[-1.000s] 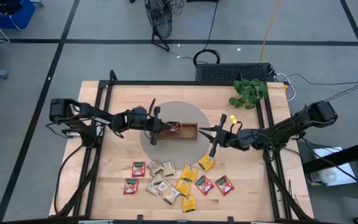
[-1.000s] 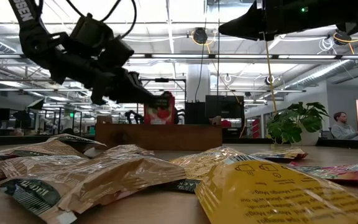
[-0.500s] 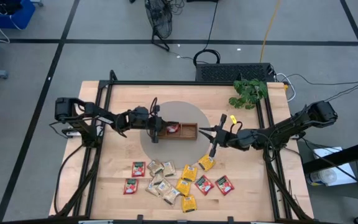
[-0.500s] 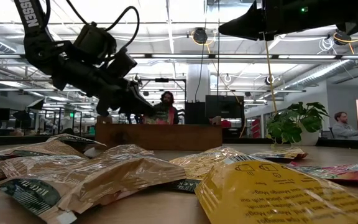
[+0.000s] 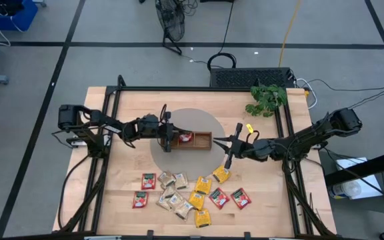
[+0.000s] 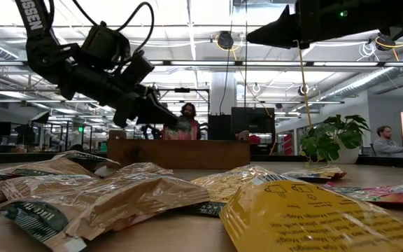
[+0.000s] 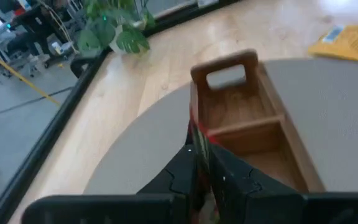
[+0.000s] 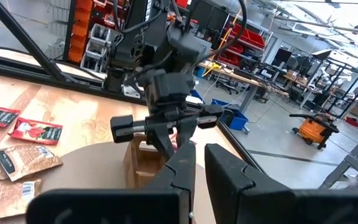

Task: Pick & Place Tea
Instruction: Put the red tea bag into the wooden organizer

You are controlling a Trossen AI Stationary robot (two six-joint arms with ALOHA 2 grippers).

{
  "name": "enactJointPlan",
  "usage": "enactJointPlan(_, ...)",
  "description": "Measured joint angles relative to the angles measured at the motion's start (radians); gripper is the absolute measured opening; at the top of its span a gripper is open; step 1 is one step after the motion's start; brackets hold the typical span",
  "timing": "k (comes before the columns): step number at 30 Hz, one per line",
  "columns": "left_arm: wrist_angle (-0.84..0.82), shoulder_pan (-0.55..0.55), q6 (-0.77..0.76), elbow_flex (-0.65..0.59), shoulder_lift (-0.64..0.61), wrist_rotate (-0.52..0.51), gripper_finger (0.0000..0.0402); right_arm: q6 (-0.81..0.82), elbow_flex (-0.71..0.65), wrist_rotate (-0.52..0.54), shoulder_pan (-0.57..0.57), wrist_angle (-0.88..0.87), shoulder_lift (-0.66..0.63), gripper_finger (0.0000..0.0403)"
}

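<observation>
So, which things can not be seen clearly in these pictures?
- Left wrist view: the red tea sachet shows only as a thin edge between the left gripper's jaws; its print is hidden.
- High view: the marks on the loose red, yellow and beige sachets are too small to read.
- Low view: the long brown wooden tray's wall hides what lies inside.
- Right gripper: nothing visibly held.

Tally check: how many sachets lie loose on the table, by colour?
Red sachets: 4
Yellow sachets: 4
Beige sachets: about 5, overlapping
Total: about 13, plus one held sachet in the left gripper at the tray.
</observation>
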Motion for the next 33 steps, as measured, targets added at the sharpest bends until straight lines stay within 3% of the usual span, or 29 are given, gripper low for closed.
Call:
enactJointPlan(9,0.059,-0.008,-0.011,0.0,-0.004,0.0,0.0062,0.003,0.0,0.0,0.0,-0.001,0.0,0.0022)
enactJointPlan(12,0.032,-0.02,-0.194,0.012,-0.033,-0.043,0.0062,0.003,0.0,0.0,0.0,-0.005,0.0,0.0023)
enactJointPlan(14,-0.117,-0.034,-0.256,0.076,-0.07,-0.075,0.006,0.003,0.0,0.0,0.0,-0.004,0.0,0.0024)
enactJointPlan(19,-0.824,-0.095,-0.216,0.364,-0.097,-0.107,0.0008,-0.015,0.0,0.0,0.0,-0.006,0.0,0.0023)
enactJointPlan(23,-1.142,-0.138,-0.208,0.583,-0.018,-0.124,0.0004,-0.023,0.0,0.0,0.0,-0.007,0.0,0.0024)
enactJointPlan(28,-1.303,-0.165,-0.191,0.76,0.128,-0.124,0.0003,-0.023,0.001,0.001,0.0,-0.019,0.0,0.0022)
enactJointPlan(33,-1.379,-0.162,-0.185,0.856,0.258,-0.124,0.0002,-0.023,0.001,0.002,0.007,-0.023,0.0,0.002)
